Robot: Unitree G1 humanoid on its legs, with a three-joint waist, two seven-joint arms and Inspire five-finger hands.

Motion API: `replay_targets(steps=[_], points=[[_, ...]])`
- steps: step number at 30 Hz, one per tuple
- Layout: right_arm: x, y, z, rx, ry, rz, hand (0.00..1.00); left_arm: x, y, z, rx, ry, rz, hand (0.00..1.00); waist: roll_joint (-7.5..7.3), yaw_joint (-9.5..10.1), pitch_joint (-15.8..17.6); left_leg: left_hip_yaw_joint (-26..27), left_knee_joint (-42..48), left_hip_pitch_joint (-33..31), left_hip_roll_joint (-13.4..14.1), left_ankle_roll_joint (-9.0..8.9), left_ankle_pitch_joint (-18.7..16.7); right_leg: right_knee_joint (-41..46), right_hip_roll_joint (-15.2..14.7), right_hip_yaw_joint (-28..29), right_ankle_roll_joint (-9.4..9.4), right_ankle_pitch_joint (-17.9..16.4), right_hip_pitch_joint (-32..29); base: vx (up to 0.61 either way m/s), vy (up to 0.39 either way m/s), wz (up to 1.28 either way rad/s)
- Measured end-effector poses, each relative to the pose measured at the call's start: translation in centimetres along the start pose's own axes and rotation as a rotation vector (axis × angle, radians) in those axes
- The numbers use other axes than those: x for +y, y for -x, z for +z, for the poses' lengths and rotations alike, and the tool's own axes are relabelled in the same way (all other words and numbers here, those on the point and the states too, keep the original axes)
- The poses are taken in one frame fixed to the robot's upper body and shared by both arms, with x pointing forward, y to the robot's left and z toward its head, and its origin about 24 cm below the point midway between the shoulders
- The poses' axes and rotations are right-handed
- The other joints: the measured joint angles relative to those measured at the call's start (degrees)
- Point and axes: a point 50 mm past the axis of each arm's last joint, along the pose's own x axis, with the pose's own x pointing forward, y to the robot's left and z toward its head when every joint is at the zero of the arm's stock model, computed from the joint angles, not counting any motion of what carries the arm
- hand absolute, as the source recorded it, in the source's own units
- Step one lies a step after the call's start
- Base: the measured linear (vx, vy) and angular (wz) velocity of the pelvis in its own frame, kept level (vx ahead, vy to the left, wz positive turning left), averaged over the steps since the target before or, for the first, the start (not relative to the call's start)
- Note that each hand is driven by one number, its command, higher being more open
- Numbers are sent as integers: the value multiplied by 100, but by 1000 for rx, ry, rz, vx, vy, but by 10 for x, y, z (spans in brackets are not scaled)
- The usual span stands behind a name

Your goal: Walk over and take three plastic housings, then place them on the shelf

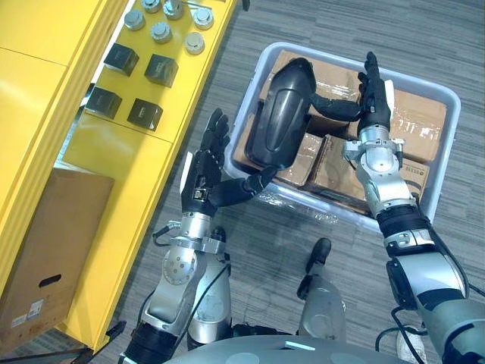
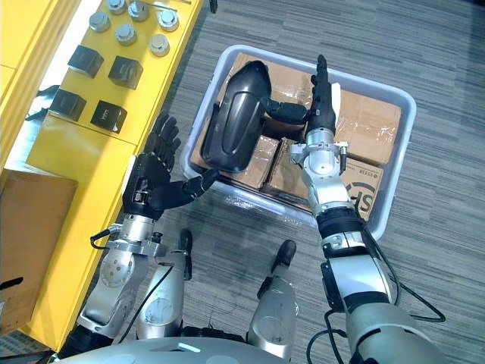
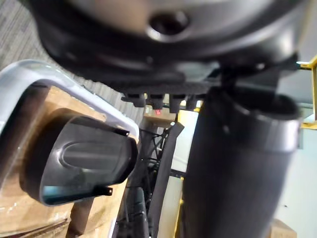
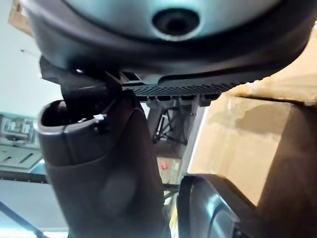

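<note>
You are flanking the plastic housing (image 1: 282,114), which is lying on cardboard boxes (image 1: 413,114) in the grey bin (image 1: 242,106), its long axis pointing away from you. Your left hand (image 1: 206,178) is sitting at its near end and your right hand (image 1: 373,98) beside its far end, both with fingers straight and apart.

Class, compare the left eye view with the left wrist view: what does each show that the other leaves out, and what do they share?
Left eye view: the yellow shelf with metal parts and dark blocks, a cardboard box beside it, and the right hand, fingers straight, thumb against the housing. Left wrist view: the housing's rounded end close up, past the left hand and its thumb. Shared: the housing, the grey bin, the cardboard packs in it, the left hand.
</note>
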Motion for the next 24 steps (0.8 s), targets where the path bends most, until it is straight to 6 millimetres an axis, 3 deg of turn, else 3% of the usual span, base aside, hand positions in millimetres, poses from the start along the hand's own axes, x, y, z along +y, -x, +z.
replay_targets(steps=[3, 10, 11, 18, 21, 24], points=[[5, 1, -6, 56, 21, 61, 100, -6, -4, 1, -11, 14, -19, 100, 79, 4, 74, -5, -10, 0, 0, -3, 35, 25, -1, -3, -2, -2, -12, -47, -2, 1], [17, 1, -12, 125, 110, 152, 100, -11, -5, -1, 15, 20, -36, 100, 103, -25, 94, -35, -197, 45, 11, -34, 209, 175, 0, -16, -64, -46, -94, -40, -11, 2], [17, 2, -12, 131, 134, 158, 0, -11, -5, -2, 22, 19, -35, 100, 103, -25, 94, -38, -209, 46, 10, -35, 230, 180, 0, -19, -64, -46, -94, -39, -5, 4], [19, 3, -12, 166, 352, 195, 0, -10, -4, -4, 41, 15, -22, 100, 94, -50, 98, -38, -522, 180, 7, -69, 435, 183, 9, -27, -69, -49, -91, -21, -6, 1], [22, 1, -12, 183, 534, 216, 0, -10, -2, -7, 63, 15, -19, 100, 88, -97, 99, -28, -714, 261, 17, -81, 561, 182, 24, -39, -75, -53, -86, -3, -6, 1], [25, 2, -18, 236, 636, 213, 0, -11, -1, -12, 85, 15, -19, 100, 84, -38, 96, -27, -842, 322, 13, -89, 632, 183, 25, -48, -78, -54, -83, -2, -5, 2]])
